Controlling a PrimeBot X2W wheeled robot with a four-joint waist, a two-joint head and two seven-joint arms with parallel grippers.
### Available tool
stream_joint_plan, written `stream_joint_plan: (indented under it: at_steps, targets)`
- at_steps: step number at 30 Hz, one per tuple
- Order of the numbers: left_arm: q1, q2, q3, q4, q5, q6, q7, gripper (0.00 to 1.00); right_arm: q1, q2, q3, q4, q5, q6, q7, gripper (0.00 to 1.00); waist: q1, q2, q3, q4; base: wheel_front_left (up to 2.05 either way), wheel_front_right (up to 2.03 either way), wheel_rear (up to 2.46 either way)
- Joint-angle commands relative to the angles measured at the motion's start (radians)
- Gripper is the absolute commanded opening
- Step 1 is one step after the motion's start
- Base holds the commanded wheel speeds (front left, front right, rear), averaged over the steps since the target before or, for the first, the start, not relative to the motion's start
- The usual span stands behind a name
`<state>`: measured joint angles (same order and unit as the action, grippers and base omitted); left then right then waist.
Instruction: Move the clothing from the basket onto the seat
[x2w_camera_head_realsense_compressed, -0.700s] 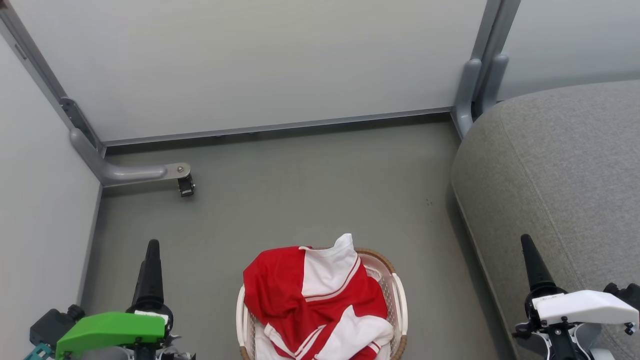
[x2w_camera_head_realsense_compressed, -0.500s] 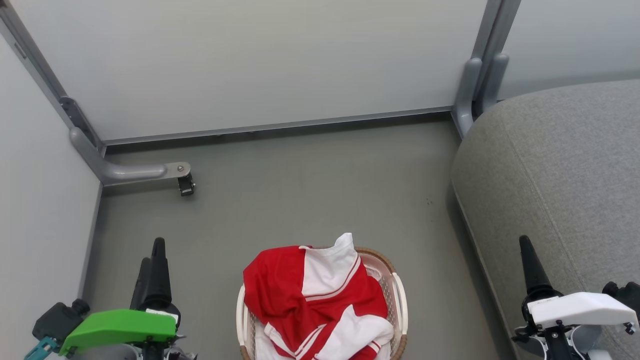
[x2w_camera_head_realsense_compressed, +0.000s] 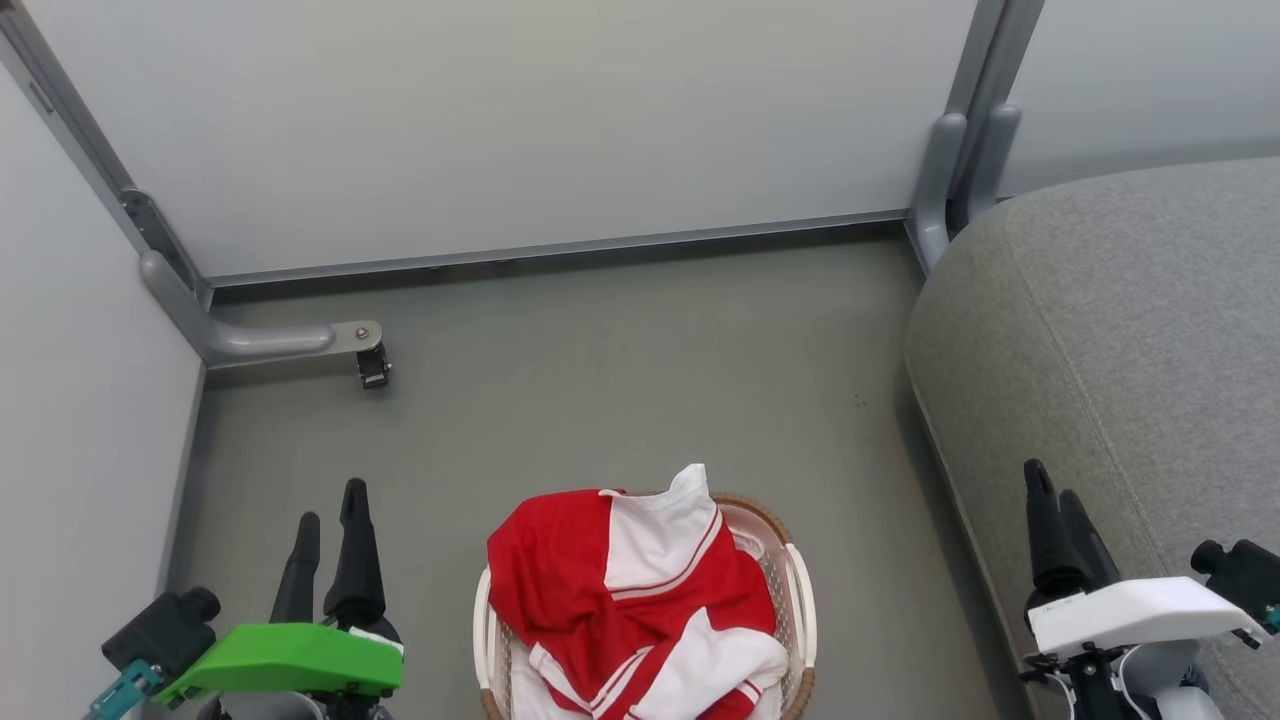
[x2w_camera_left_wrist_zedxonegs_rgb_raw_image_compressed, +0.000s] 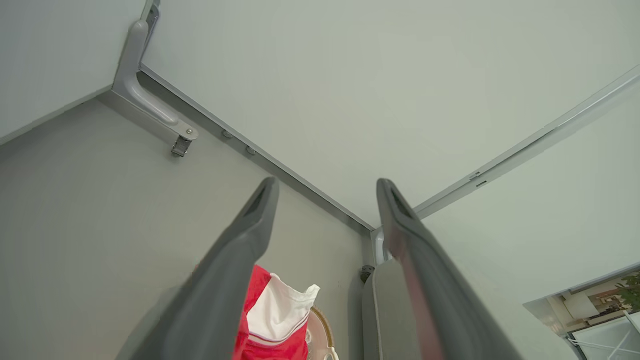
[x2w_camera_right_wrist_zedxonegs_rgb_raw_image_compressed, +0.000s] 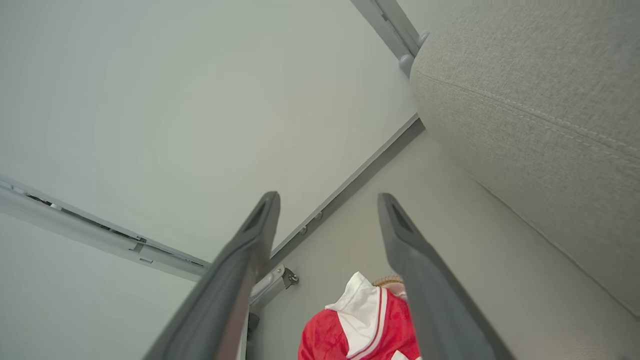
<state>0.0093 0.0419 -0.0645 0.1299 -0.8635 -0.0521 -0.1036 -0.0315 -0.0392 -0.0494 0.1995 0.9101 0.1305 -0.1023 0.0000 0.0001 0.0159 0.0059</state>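
Surface: the floor (x2w_camera_head_realsense_compressed: 620, 380) is plain matt grey, with a few small dark specks near the seat.
Room: pale panels (x2w_camera_head_realsense_compressed: 500, 120) set in grey metal rails close the space at the back and on the robot's left.
Frame: a grey metal foot (x2w_camera_head_realsense_compressed: 270, 345) lies on the floor out from the left corner, with a small black caster (x2w_camera_head_realsense_compressed: 372, 370) at its end. Grey uprights (x2w_camera_head_realsense_compressed: 950, 170) stand at the back right corner.
Right side: the seat (x2w_camera_head_realsense_compressed: 1130, 330), grey fabric with a rounded edge.
Centre: the basket (x2w_camera_head_realsense_compressed: 795, 590) stands on the floor between the grippers, apart from the seat.
Task's thing: the clothing (x2w_camera_head_realsense_compressed: 620, 590), red and white, is heaped in the basket and drapes over its left rim.
Left arm: the left gripper (x2w_camera_head_realsense_compressed: 330, 508) hangs over the floor, fingers parted and holding nothing.
Right arm: the right gripper (x2w_camera_head_realsense_compressed: 1052, 485) hangs before the seat's edge, fingers parted and empty.
Count: one basket, one seat, one heap of clothing (how many garments cannot be told), two grippers, one foot, one caster, two uprights.
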Motion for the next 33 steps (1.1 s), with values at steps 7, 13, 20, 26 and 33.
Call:
stream_joint_plan:
  at_steps: [7,13,20,26,33]
  targets:
    - [0.009,0.007,-0.024,-0.012,0.109,0.016,-0.027,1.00,0.004,-0.007,0.013,-0.016,-0.121,0.000,-0.028,1.00,0.0000,-0.0001,0.001,0.003,0.00,0.00,0.00]
    - [0.015,0.007,-0.043,0.023,0.158,0.026,-0.043,1.00,0.010,-0.008,0.023,-0.013,-0.196,0.000,-0.045,1.00,0.0000,-0.0001,-0.001,0.005,0.00,0.00,0.00]
    - [0.018,0.008,-0.060,0.042,0.219,0.030,-0.062,1.00,0.013,-0.009,0.032,0.003,-0.279,0.000,-0.063,1.00,0.0000,-0.0001,-0.002,0.008,0.00,0.00,0.00]
    - [0.023,0.009,-0.076,0.046,0.265,0.033,-0.076,1.00,0.014,-0.010,0.039,0.009,-0.337,0.000,-0.078,1.00,0.0000,-0.0001,-0.001,0.011,0.00,0.00,0.00]
    - [0.028,0.009,-0.091,0.053,0.313,0.038,-0.093,1.00,0.013,-0.010,0.049,0.012,-0.402,0.000,-0.094,1.00,0.0000,-0.0001,0.002,0.012,0.00,0.00,0.00]
